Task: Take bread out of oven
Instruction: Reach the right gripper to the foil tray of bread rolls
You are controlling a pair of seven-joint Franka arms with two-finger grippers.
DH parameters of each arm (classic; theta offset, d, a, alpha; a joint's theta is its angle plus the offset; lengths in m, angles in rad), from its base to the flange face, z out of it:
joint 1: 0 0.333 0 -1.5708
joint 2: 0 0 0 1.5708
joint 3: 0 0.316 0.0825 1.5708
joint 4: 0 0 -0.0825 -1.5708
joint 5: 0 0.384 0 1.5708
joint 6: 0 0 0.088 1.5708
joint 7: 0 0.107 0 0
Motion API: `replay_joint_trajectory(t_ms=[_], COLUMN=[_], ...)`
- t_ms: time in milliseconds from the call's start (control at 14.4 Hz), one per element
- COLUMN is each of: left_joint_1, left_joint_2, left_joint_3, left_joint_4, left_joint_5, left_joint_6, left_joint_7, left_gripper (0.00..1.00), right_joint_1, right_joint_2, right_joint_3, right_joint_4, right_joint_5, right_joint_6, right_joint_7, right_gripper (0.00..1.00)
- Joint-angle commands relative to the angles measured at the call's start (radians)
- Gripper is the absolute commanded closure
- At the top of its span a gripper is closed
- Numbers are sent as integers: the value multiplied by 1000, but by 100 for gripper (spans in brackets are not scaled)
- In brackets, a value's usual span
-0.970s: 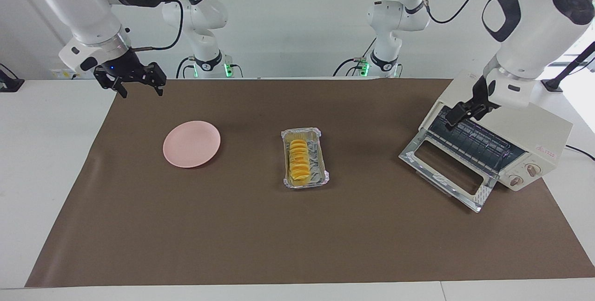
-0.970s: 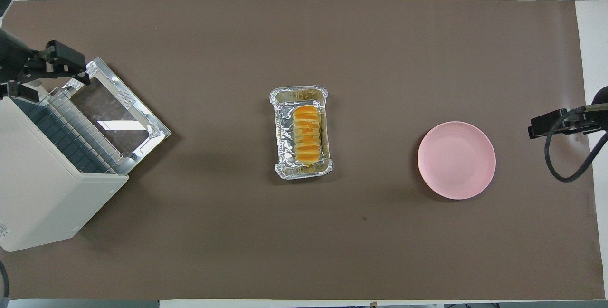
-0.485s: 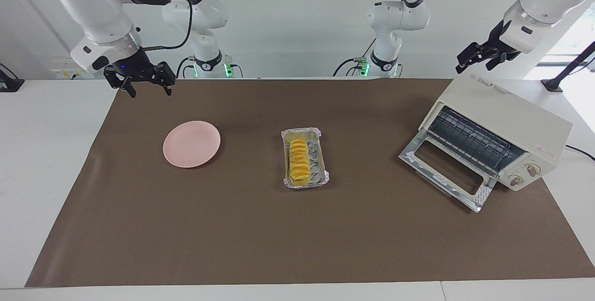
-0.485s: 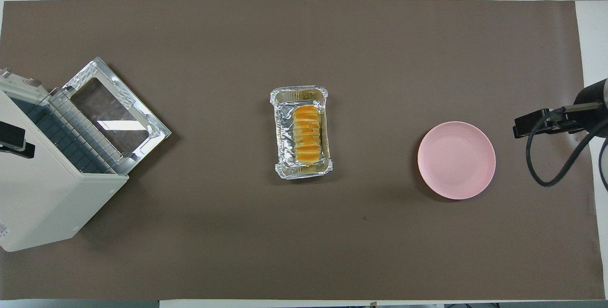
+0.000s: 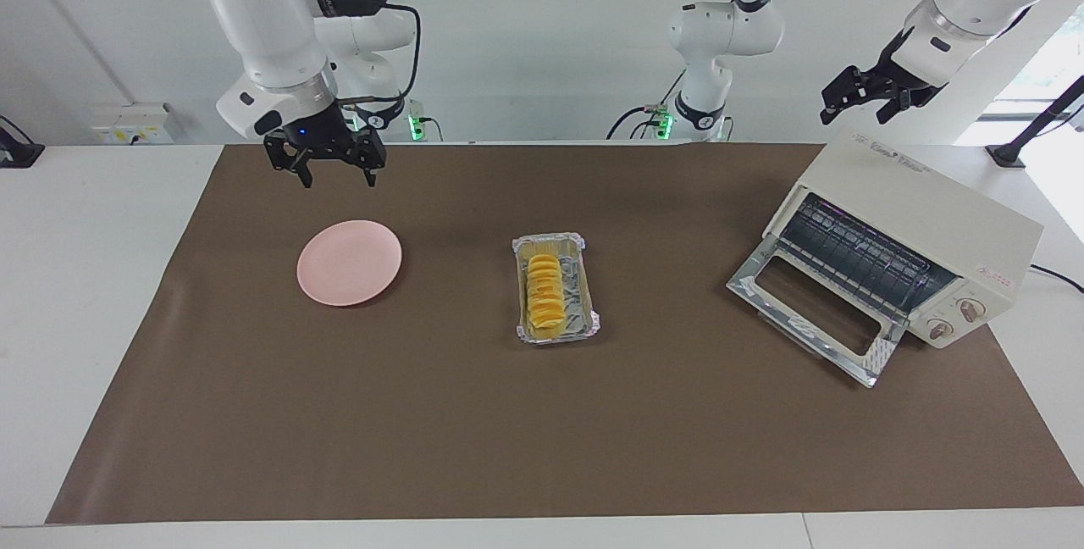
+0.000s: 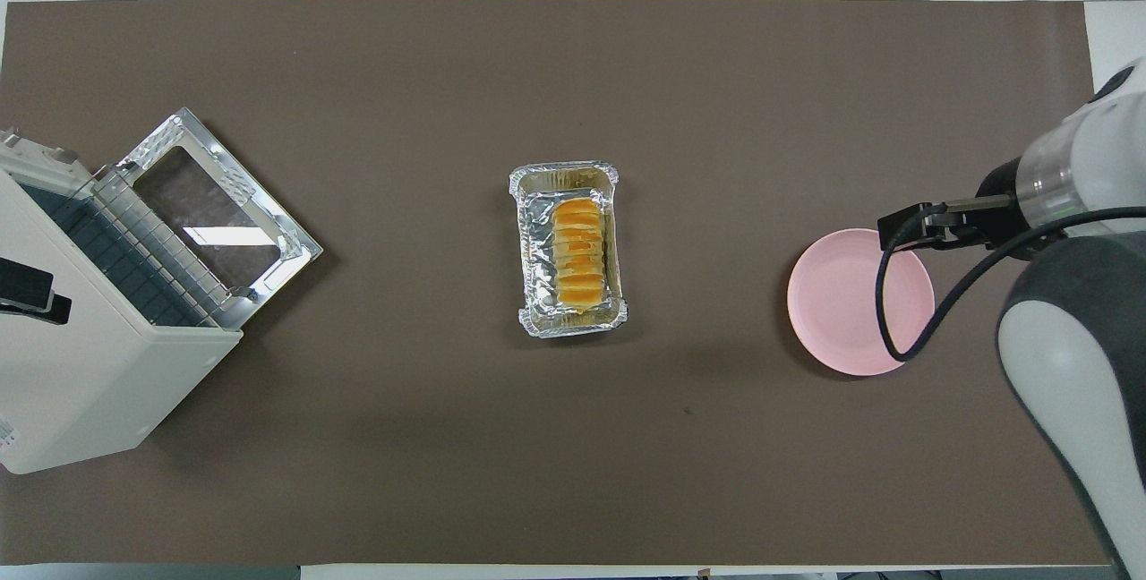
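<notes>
The bread (image 5: 544,295) (image 6: 577,253), a ridged row of yellow-orange slices, lies in a crinkled foil tray (image 5: 584,316) (image 6: 564,173) on the middle of the brown mat, outside the oven. The cream oven (image 5: 923,210) (image 6: 89,383) stands at the left arm's end with its glass door (image 5: 804,316) (image 6: 215,204) dropped open and its wire rack bare. My left gripper (image 5: 855,113) (image 6: 31,292) hangs open and empty above the oven's top. My right gripper (image 5: 339,180) (image 6: 906,226) is open and empty in the air over the edge of the pink plate.
A round pink plate (image 5: 349,263) (image 6: 846,311) lies on the mat toward the right arm's end, beside the foil tray. The brown mat (image 5: 542,447) covers most of the white table. The oven's open door juts out toward the tray.
My left gripper has drawn back from the oven's mouth and risen above its top. My right arm has swung in from the table's end to over the plate's edge.
</notes>
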State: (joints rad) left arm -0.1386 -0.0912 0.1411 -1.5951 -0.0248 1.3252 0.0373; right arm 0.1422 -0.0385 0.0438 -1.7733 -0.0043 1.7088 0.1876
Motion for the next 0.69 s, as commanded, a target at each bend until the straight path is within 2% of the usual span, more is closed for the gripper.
replay_joint_trajectory(t_ms=[0,416,624], left_joint_1=[8,24,27], left_joint_2=[11,11,-7], left_joint_3=[-15,-20,-28], left_joint_4=[-22,-37,-92], left_joint_5=[19,17,19], left_joint_6=[45,66,77], left_joint_7=[27,32,29], left_gripper=[0,0,0], right_joint_1=[17,132,191], right_joint_2=[67,227,314], right_joint_3=[-1,-1,-1], right_joint_4=[-9,-9,3], right_joint_5=[33,40,40], right_joint_6=[87,299,392], right_joint_7=[45,211,285], right_gripper=[0,0,0])
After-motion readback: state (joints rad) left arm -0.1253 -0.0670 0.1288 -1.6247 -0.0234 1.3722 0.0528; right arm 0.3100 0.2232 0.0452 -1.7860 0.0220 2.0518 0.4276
